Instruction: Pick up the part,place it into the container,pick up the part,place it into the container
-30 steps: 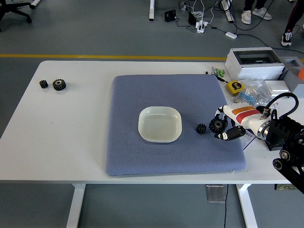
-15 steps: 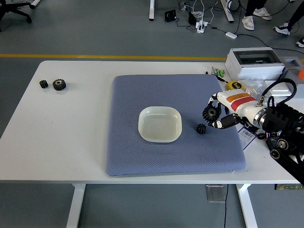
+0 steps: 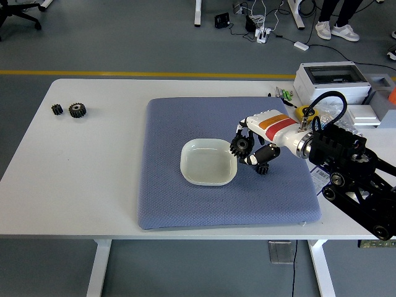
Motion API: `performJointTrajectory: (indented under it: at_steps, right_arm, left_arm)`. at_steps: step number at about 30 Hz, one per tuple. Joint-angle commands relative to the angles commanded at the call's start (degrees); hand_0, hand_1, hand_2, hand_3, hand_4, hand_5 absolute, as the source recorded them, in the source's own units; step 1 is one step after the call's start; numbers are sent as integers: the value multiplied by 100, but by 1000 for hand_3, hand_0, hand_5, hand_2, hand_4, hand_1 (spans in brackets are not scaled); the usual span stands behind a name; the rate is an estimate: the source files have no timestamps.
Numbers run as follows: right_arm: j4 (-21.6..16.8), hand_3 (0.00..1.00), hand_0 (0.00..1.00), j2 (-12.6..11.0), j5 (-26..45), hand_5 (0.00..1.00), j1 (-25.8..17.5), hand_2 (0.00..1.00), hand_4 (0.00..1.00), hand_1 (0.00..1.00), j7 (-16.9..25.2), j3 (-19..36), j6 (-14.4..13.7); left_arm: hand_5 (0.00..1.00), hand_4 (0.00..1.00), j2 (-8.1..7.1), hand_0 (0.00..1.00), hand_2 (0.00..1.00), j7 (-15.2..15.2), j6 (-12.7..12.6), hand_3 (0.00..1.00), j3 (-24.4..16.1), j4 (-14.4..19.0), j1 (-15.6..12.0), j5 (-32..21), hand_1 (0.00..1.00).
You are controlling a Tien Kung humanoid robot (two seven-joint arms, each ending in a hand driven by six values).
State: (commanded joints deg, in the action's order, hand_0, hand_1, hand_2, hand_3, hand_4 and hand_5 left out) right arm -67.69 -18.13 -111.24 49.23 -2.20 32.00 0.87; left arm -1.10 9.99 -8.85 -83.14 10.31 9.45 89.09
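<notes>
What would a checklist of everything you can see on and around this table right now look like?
Surface: white table with a blue-grey mat in the middle.
Job's things: white container on the mat, looks empty; large gear held at its right rim; small gear on the mat, partly hidden.
Clutter: two spare gears far left; white box, tape measure and small bits far right.
Hands: right hand grips the large gear; left nothing seen.
Cables: black cable on the right arm; cords and a power strip on the floor.
Surroundings: grey floor, yellow line, people's shoes.

right arm: extended leftward | right hand [image 3: 247, 150]: fingers curled, gripping
</notes>
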Motion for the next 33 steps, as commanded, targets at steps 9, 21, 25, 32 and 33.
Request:
performJointTrajectory:
  at_steps: [9,21,25,32,33]
  right_arm:
    - [787,486,164,628,182,91,390,373,779,263,3,-451,-290]
    - [1613,557,184,1121,409,235,649,494,738,394,-323,-803,-297]
    - [1624,599,214,1240,432,249,703,506,770,418,-343,-895,-274]
    - [1580,823,278,1364,437,309,775,638,935,461,-355,-1044,-145]
    - [1578,823,278,1370,452,309,778,638,935,461,-362,-1076,-119]
  left_arm:
    - [533,571,-28,673,628,-21,-33,556,115,0,96,-74,653]
    - [532,572,-46,673,629,-7,-51,557,166,0,183,-57,654]
    - [531,572,-51,673,629,3,-48,556,174,0,201,-38,654]
    - [529,572,-56,673,630,26,-47,556,142,0,197,35,653]
    - [529,572,-57,673,630,27,-47,556,135,0,195,43,653]
